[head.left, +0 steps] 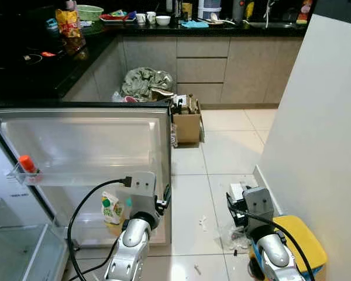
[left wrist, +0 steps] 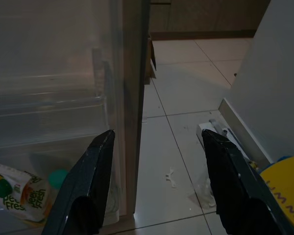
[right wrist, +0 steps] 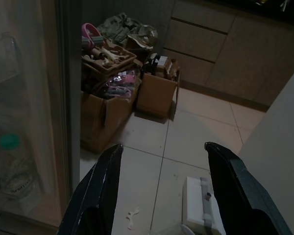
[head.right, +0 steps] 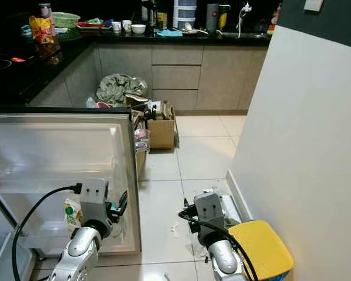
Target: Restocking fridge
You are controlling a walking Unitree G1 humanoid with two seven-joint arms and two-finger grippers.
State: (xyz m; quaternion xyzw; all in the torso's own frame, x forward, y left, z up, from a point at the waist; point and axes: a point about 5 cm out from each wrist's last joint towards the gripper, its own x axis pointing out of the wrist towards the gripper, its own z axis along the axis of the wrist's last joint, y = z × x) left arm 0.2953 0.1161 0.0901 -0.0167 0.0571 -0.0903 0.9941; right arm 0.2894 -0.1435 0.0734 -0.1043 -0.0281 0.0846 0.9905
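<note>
The fridge door (head.left: pixel 88 146) stands wide open. A juice carton (head.left: pixel 112 209) sits in its bottom shelf. The left gripper (left wrist: pixel 154 186) is held low by the door's edge, fingers wide apart, holding nothing. The right gripper (right wrist: pixel 161 191) hangs over the floor, fingers apart too, beside a yellow stool (head.left: pixel 301 237).

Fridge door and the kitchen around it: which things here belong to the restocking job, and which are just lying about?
Part of the job:
- open fridge door
- juice carton in the lower door shelf
- orange-capped bottle in the upper door shelf
- left hand, open, by the door edge

Lying about:
- cardboard box
- grey-green bag
- yellow stool
- counter clutter
</note>
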